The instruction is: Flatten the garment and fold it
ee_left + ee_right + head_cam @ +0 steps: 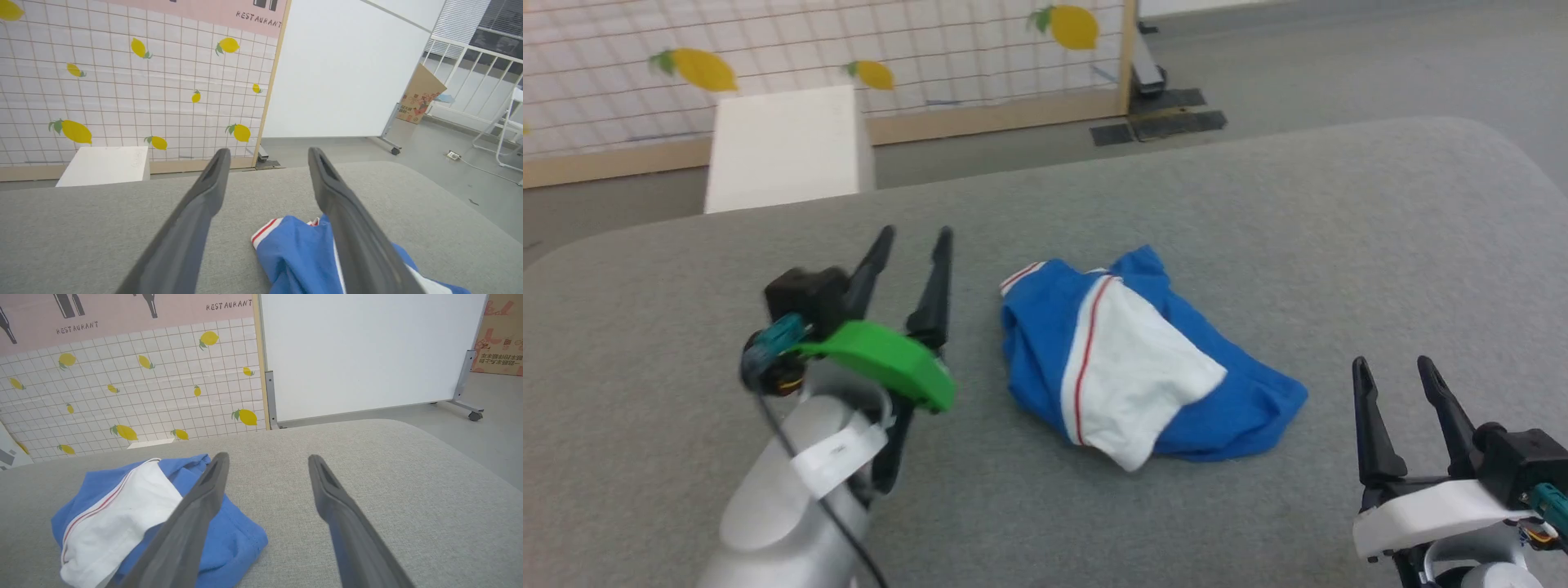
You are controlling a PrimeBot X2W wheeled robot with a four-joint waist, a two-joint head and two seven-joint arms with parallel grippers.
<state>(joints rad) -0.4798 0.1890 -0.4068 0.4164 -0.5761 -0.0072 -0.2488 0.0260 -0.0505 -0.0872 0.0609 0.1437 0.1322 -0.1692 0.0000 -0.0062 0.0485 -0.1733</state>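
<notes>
Left gripper (pixel 915 237): fingers spread, empty, just left of the garment (pixel 1127 359). Right gripper (pixel 1392 367): spread, empty, right of it. Garment: crumpled heap on grey table (pixel 1258 204). The grippers probably flank it to seize its edges.

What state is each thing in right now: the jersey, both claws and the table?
garment: crumpled in a heap with a white panel on top, neither flattened nor folded, held by nothing.
left claw: open, empty, on the garment's left side, apart from it.
right claw: open, empty, on the garment's right side, apart from it.
table: gray fabric top, garment lying near its middle.
</notes>
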